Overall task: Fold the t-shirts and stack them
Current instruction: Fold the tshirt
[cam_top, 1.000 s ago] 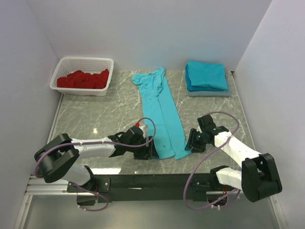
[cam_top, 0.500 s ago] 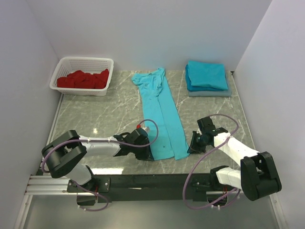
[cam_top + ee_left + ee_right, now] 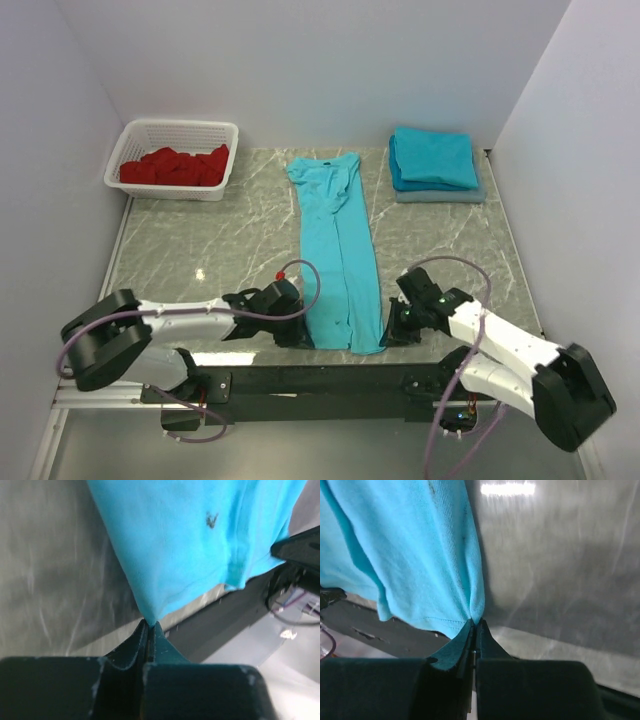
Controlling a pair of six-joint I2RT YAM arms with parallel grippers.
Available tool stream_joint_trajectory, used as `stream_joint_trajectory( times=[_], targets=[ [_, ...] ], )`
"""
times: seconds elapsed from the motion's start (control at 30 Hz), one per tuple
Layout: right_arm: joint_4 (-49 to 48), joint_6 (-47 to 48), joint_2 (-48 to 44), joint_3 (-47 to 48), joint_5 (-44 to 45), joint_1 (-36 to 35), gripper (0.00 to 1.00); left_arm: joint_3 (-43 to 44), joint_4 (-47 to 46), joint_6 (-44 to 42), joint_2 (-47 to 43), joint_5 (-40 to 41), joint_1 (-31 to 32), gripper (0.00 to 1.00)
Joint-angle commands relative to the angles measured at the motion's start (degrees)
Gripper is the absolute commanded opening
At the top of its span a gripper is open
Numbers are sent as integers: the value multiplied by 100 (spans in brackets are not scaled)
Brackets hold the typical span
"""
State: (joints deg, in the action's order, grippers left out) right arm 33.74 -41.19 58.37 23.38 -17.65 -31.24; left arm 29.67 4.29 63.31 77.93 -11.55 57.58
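A turquoise t-shirt [image 3: 337,250], folded into a long narrow strip, lies down the middle of the table with its collar at the far end. My left gripper [image 3: 305,335] is shut on the strip's near left corner [image 3: 150,615]. On the other side, my right gripper [image 3: 385,335] is shut on the near right corner [image 3: 476,611]. The hem ends just short of the table's near edge. A stack of folded turquoise t-shirts [image 3: 432,160] rests at the back right.
A white basket [image 3: 140,135] holding red cloth [image 3: 175,166] stands at the back left. A grey folded cloth [image 3: 440,195] lies under the turquoise stack. The black frame rail [image 3: 320,382] runs along the near edge.
Both grippers closed on the strip's near corners and drew it nearer. The strip, slanted before, now lies straight, its collar end shifted right.
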Motion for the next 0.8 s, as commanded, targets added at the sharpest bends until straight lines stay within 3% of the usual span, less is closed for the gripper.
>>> stream_joint_trajectory(
  times=[0.0,0.17,0.33,0.53,0.77],
  targets=[
    [520,-617,-790,-184,-28,-163,0,-268,63,331,-541,-57,279,0],
    [502,-715,-1503,-1,33,-242,0,-331,81,367,-1095,-154,429,0],
    [162,-452,-1206,518,438,-250,0,47,71,-133,-1307,284,377,0],
    [-191,-144,-432,1458,1210,-207,0,452,28,-625,-991,443,-282,0],
    [-841,339,683,2390,1185,531,0,1356,-175,-1250,-358,822,-1318,0]
  ],
)
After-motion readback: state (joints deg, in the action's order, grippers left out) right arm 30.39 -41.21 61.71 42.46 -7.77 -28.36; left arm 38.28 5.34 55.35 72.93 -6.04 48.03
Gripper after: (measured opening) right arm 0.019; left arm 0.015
